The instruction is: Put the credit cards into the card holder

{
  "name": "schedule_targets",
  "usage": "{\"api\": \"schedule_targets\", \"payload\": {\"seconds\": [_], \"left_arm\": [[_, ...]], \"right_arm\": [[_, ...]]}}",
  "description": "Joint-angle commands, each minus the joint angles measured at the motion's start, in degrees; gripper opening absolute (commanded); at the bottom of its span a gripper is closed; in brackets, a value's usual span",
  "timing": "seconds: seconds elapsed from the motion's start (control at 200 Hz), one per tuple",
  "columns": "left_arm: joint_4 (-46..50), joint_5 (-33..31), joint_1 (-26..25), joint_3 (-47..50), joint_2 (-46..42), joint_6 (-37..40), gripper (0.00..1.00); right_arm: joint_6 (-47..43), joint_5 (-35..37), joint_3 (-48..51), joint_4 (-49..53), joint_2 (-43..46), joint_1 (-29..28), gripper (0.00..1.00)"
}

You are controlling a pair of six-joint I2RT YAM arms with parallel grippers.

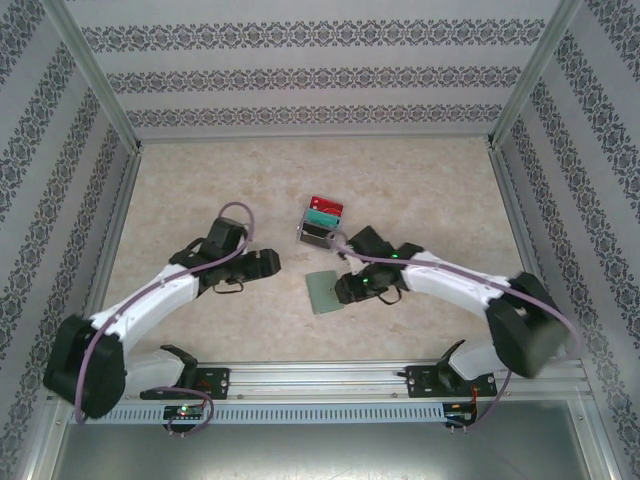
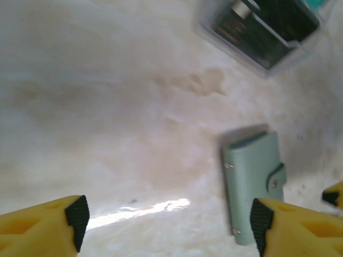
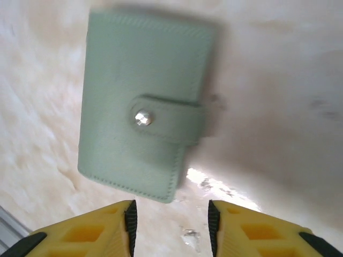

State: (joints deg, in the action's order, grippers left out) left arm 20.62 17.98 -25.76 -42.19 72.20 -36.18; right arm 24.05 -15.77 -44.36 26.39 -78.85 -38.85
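Note:
The card holder (image 1: 323,292) is a flat grey-green sleeve lying on the table, its strap snapped shut (image 3: 139,134). My right gripper (image 3: 170,225) hovers just off its near corner, open to a moderate gap with nothing between the fingers; from above the right gripper (image 1: 347,288) is at the holder's right edge. My left gripper (image 2: 169,225) stands wide open over bare table, the card holder (image 2: 252,182) beside its right finger (image 2: 268,227). In the top view my left gripper (image 1: 270,263) is left of the holder. A red credit card (image 1: 327,204) and a teal one (image 1: 322,217) sit in the clear box.
A clear box (image 1: 316,235) with dark contents stands just beyond the holder, also at the top right of the left wrist view (image 2: 257,32). Patterned walls (image 1: 320,70) enclose the marble table (image 1: 200,190). A metal rail (image 1: 330,375) runs along the near edge.

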Motion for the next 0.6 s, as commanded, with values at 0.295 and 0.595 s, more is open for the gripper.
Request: {"api": "schedule_targets", "payload": {"seconds": [0.295,0.595], "left_arm": [[-25.37,10.43,-10.25,2.35,16.82,-16.79,0.67],[-30.62,12.16,-12.57,0.94,22.15,-18.88,0.48]], "right_arm": [[16.34,-4.0,2.47,-15.54,-4.62,1.08,0.26],[15.94,-2.49,1.62,-14.79,-11.18,0.01,0.21]]}}
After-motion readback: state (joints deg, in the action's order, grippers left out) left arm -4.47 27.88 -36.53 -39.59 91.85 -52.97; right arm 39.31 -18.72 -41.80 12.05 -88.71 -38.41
